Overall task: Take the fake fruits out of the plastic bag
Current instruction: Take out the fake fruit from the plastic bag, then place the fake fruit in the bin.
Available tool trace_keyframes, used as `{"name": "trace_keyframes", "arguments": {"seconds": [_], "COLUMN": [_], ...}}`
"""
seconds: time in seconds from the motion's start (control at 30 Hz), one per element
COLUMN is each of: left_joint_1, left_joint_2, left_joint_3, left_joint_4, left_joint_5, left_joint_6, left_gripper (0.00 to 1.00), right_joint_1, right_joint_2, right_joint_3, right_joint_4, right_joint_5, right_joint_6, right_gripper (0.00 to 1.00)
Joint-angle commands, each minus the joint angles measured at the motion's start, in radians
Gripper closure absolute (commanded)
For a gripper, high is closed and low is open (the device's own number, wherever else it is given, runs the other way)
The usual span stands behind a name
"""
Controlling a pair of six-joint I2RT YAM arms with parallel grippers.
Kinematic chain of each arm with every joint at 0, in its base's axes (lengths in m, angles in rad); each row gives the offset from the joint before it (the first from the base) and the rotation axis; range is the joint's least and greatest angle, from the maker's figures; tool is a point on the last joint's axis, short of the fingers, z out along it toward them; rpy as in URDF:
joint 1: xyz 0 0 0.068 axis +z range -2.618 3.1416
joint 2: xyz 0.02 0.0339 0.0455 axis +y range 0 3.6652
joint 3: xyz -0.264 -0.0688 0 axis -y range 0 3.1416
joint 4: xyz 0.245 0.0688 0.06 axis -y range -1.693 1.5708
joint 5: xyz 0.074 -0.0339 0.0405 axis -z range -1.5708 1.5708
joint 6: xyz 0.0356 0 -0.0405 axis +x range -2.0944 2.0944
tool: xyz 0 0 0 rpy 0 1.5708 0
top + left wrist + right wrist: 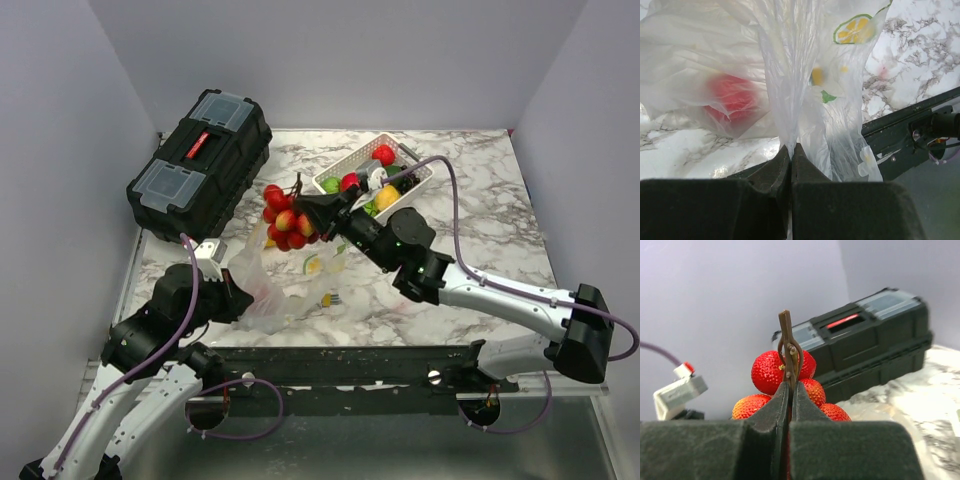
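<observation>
white marble-patterned table [480, 230], grey walls. right gripper [790, 386] is clenched on the brown stem [786, 335] of a glossy red plastic strawberry cluster [771, 371], raised just beside the thin, clear, crinkly plastic bag [268, 285]. left gripper [790, 149] is clenched on a gathered fold of that bag, near the table's front edge. judgement: fruit light, rigid, slippery; stem is the sound hold. a red print shows on the bag.
</observation>
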Motion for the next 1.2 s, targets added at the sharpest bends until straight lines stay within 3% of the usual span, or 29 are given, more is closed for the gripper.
{"name": "trace_keyframes", "arguments": {"seconds": [0.0, 0.17, 0.27, 0.53, 0.7, 1.17], "left_joint_1": [-0.002, -0.003, -0.003, -0.001, -0.001, -0.001], "left_joint_2": [-0.017, -0.029, -0.009, 0.002, -0.027, -0.05], "left_joint_3": [0.01, 0.008, 0.012, 0.013, 0.01, 0.01], "left_joint_4": [0.016, 0.016, 0.017, 0.014, 0.015, 0.015], "left_joint_5": [0.013, 0.01, 0.017, 0.024, 0.015, 0.016], "left_joint_6": [0.015, 0.012, 0.021, 0.025, 0.021, 0.022], "left_gripper": [1.0, 1.0, 1.0, 1.0, 1.0, 1.0], "right_joint_1": [0.004, -0.027, -0.101, -0.442, -0.623, -0.659], "right_joint_2": [-0.056, -0.086, -0.094, -0.013, 0.098, 0.535], "right_joint_3": [0.041, 0.047, 0.016, 0.026, 0.093, 0.438], "right_joint_4": [-0.052, -0.064, -0.056, -0.23, -0.311, -0.502], "right_joint_5": [0.23, 0.47, 0.505, 0.371, 0.151, 0.192], "right_joint_6": [-0.118, -0.195, -0.193, 0.052, 0.219, 0.191], "right_gripper": [0.99, 0.99, 0.99, 0.99, 0.99, 0.99]}}
